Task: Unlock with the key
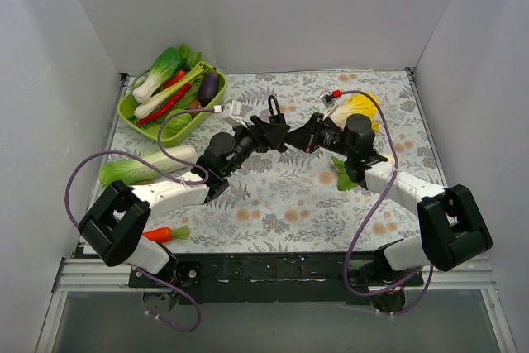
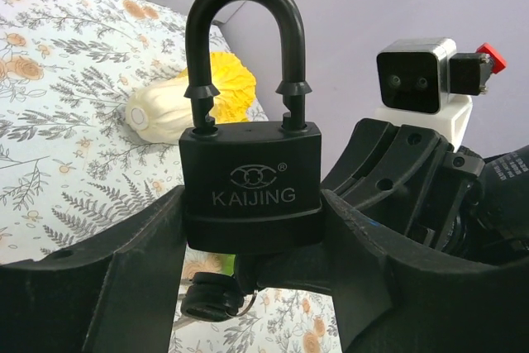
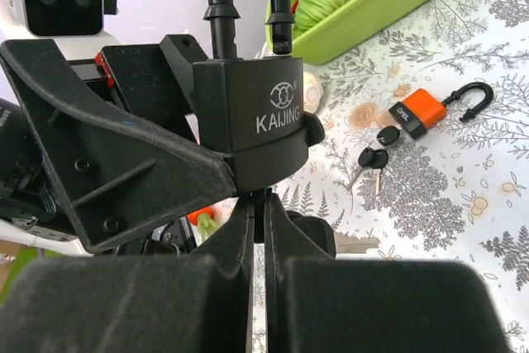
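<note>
Right gripper (image 3: 259, 208) sits closest to my lens, jaws pressed together just under the black padlock (image 2: 250, 179) — on the key, I judge, though the pinch hides its blade. Left gripper (image 2: 252, 237) has its jaws clamped on the padlock's body, holding it upright above the counter (image 1: 273, 196) between the two arms. Both shackle legs look raised, so insertion and the turn both seem done.

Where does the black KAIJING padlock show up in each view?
Top external: padlock at centre, small.
Left wrist: padlock at centre, upright.
Right wrist: padlock upper centre.
Shared landmark: left gripper clamping its body.
</note>
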Available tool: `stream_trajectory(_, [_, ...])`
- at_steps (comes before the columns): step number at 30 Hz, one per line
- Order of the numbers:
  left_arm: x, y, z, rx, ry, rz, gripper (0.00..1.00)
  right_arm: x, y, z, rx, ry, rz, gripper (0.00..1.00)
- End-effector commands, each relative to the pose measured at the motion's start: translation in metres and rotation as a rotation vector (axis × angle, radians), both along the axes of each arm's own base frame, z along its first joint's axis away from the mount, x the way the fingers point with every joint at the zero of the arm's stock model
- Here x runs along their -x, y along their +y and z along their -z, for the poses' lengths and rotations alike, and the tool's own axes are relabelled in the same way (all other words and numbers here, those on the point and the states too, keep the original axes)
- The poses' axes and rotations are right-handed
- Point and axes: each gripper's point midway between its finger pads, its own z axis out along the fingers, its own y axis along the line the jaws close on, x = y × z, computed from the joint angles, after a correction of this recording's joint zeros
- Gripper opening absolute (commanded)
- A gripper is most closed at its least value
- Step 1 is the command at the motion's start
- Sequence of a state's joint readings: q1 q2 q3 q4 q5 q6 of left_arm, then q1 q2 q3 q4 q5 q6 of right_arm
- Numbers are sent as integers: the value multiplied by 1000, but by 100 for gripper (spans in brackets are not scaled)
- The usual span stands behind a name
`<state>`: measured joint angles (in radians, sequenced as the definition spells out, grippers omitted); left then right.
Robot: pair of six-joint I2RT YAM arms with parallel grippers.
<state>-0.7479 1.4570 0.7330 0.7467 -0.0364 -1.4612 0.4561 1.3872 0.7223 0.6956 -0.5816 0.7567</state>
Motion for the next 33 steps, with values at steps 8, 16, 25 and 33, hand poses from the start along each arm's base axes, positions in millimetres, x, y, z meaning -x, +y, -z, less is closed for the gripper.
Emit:
stream_trajectory(8, [77,-36,-36,29,-102,351,0,-40,-25,-77,-150,-221,204,1])
stream_trajectory(16, [33,-25,5,-123,150,140,0,-23,-26,-62,-35,-277,137,22])
stream_trajectory(25, [9,-5,12,-34,228,211,0,9,-33,-32,83,-310,58,67])
stream_trajectory(33, [54,2,-1,-184,-7,504,0,36,-37,-65,120,-447,-24,75])
